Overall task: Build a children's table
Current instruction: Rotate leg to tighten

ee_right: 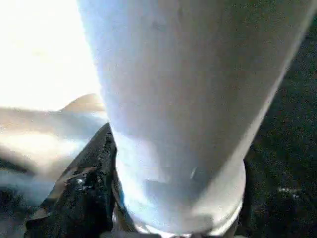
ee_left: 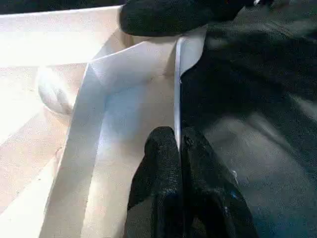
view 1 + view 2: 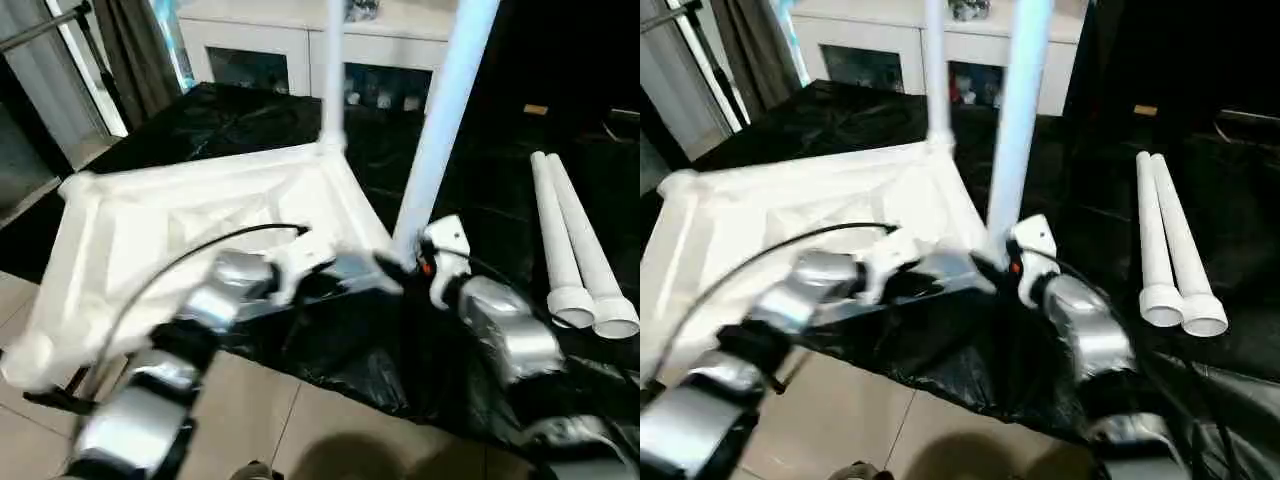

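Tabletop (image 3: 180, 225) lying underside-up on black sheeting (image 3: 330, 350), its thin near edge pinched between the closed jaws of the left gripper (image 2: 179, 144), upright leg (image 3: 440, 130) clasped at its base by the right gripper (image 3: 425, 262), two loose legs (image 3: 575, 240) lying apart.

Cut off by the top edge: both upright legs, the near leg (image 3: 440, 120) and the far leg (image 3: 333, 70). Hidden behind the silver forearms: part of the tabletop's (image 3: 150, 230) near edge and some of the black sheeting. Smeared by motion: the left claw (image 2: 179, 148) and right claw (image 3: 415, 262) in the head views. Too dim to tell: contents behind the cabinet's (image 3: 300, 40) glass doors.
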